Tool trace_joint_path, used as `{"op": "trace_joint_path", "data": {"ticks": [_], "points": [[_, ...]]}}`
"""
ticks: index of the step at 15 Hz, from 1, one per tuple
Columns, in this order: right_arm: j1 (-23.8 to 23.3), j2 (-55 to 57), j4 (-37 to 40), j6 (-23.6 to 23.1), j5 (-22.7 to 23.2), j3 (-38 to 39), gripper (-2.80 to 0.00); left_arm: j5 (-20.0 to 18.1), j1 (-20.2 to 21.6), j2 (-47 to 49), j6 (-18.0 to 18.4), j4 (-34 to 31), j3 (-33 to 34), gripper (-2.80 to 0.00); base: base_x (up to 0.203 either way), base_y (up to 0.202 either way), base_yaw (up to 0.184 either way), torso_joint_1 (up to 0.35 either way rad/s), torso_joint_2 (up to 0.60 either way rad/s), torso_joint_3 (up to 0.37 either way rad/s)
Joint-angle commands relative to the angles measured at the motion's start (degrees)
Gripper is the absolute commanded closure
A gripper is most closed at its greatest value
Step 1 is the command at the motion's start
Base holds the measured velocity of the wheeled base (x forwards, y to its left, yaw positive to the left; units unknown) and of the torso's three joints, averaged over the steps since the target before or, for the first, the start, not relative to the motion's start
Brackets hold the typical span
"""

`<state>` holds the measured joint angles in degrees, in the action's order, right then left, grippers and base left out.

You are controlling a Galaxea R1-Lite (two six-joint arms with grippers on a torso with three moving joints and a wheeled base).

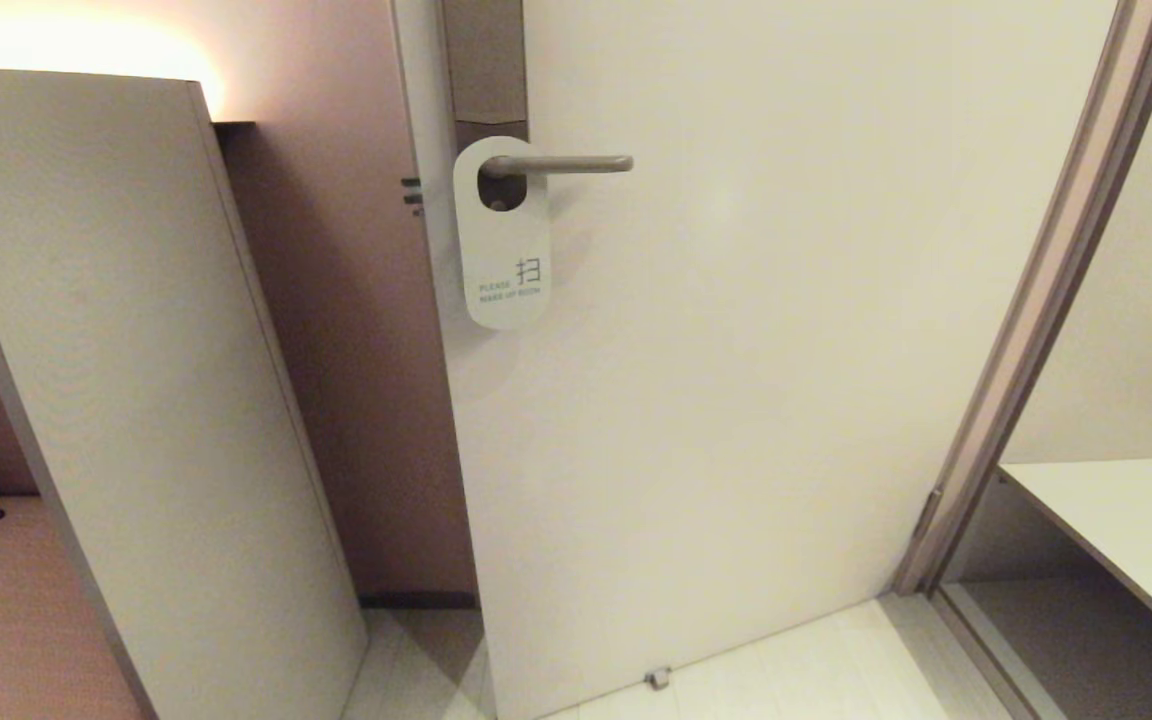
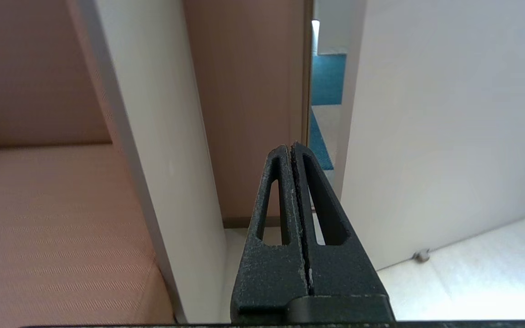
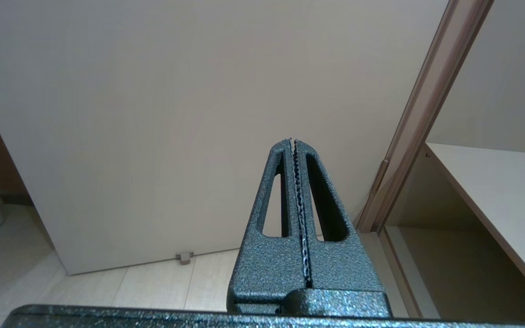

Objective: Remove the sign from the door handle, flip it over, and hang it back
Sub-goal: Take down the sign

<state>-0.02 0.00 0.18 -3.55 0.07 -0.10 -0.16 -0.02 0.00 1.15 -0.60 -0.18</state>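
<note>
Right now you are looking at the very last step: nothing is being lifted any more. From the head camera, the sign [image 1: 501, 235] is hanging in the upper middle of the frame, its oval hole around the door handle [image 1: 558, 164], white "make up room" face showing toward you, and neither arm is appearing in this view. From the left wrist camera, the left gripper [image 2: 291, 147] is sitting at the lower middle with its jaws clenched on nothing, pointing at the gap beside the door [image 2: 449, 118]. From the right wrist camera, the right gripper [image 3: 292, 141] is likewise pressed closed and empty, facing the door's bare lower panel. Next, I judge, you are needing to do nothing more with the sign.
</note>
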Motion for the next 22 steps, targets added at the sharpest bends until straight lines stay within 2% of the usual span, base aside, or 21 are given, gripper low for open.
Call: {"op": "trace_joint_path", "data": {"ticks": [1,5,11,14,18,22], "points": [[0.02,0.00,-0.01,-0.06,0.01,0.01,0.00,0.60,0.01,0.00,-0.89,-0.02,0.01,0.00,0.000,0.000,0.000,0.000,0.00,0.000],[-0.05,0.00,-0.01,-0.06,0.01,0.01,0.00,0.77,0.02,0.00,-0.36,-0.02,-0.17,0.00,0.000,0.000,0.000,0.000,0.00,0.000],[0.02,0.08,-0.01,-0.06,0.01,0.01,0.00,-0.08,-0.06,0.00,-0.36,-0.60,-4.81,0.00,0.000,0.000,0.000,0.000,0.00,0.000],[-0.02,0.00,-0.01,-0.06,0.01,0.01,0.00,-2.97,-0.06,1.08,-0.36,-2.61,-8.44,0.00,0.000,0.000,0.000,0.000,0.00,0.000],[0.01,0.00,-0.01,-0.06,0.01,0.01,0.00,-4.62,-0.53,10.88,-1.17,-2.86,-13.50,0.00,0.000,0.000,0.000,0.000,0.00,0.000],[-0.05,0.01,-0.01,-0.06,0.01,0.01,0.00,-4.68,-5.58,24.64,-4.32,-2.54,-22.65,0.00,0.000,0.000,0.000,0.000,0.00,0.000]]}}
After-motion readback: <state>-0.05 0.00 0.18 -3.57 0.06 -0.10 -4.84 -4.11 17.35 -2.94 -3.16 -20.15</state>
